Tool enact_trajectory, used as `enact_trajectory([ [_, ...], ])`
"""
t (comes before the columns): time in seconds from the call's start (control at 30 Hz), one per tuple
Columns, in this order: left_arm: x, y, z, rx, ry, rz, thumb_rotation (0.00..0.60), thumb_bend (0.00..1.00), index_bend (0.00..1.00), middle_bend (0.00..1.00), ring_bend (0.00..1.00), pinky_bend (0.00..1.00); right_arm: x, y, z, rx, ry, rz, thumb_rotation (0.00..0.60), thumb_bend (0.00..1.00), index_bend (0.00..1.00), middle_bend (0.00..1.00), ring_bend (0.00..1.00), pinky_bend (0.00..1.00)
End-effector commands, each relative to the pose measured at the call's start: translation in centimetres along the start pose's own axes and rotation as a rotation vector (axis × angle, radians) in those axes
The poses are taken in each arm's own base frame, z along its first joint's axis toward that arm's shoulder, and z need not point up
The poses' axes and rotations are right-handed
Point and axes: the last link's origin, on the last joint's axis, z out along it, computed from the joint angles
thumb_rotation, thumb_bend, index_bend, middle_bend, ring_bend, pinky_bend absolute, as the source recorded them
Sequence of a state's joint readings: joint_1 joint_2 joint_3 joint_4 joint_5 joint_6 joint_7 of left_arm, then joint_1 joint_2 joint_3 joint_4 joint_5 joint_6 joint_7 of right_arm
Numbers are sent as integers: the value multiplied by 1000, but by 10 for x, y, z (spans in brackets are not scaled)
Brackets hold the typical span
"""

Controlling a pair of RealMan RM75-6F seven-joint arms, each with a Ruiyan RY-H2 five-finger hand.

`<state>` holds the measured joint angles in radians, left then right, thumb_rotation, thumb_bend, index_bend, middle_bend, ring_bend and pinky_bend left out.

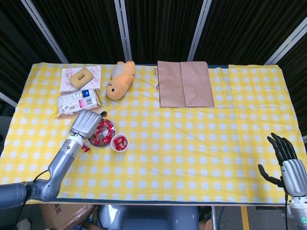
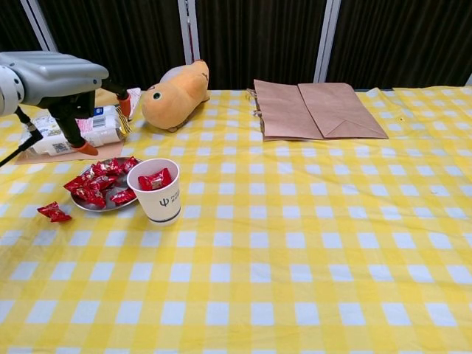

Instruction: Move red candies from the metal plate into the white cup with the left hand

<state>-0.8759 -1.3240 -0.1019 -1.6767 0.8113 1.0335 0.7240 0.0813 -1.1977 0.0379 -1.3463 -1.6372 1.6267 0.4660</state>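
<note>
On the counter (image 2: 310, 243), the white cup (image 2: 160, 199) already holds a few red candies (image 2: 153, 179), while most remain on the metal plate (image 2: 82, 203) just beside it. Above the plate's far side, the left hand (image 2: 63, 77) hovers empty, fingers apart.

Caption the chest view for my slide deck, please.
Left hand hovers open above the metal plate of red candies, beside the partly filled white cup.

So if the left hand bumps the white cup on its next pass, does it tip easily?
Probably. The white cup looks like light paper, taller than its narrow base, and holds only a few red candies. It stands touching the metal plate, which might brace that side.
</note>
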Motion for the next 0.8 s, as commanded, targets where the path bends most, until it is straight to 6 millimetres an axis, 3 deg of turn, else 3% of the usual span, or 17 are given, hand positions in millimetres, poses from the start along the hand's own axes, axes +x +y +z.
enact_trajectory([
  [0.03,-8,-8,3,31,-40,16,600,180,320,1000,1000,988,0,0,0,0,-2,0,600,424,0,0,0,0],
  [0.2,-24,-10,7,53,-105,43,600,180,350,1000,1000,988,0,0,0,0,-2,1,600,424,0,0,0,0],
  [0.43,-45,3,11,38,-174,56,600,205,374,1000,1000,988,0,0,0,-2,0,3,600,424,0,0,0,0],
  [0.8,-57,4,11,42,-220,104,600,237,402,1000,1000,988,1,0,1,-1,2,9,600,424,0,0,0,0],
])
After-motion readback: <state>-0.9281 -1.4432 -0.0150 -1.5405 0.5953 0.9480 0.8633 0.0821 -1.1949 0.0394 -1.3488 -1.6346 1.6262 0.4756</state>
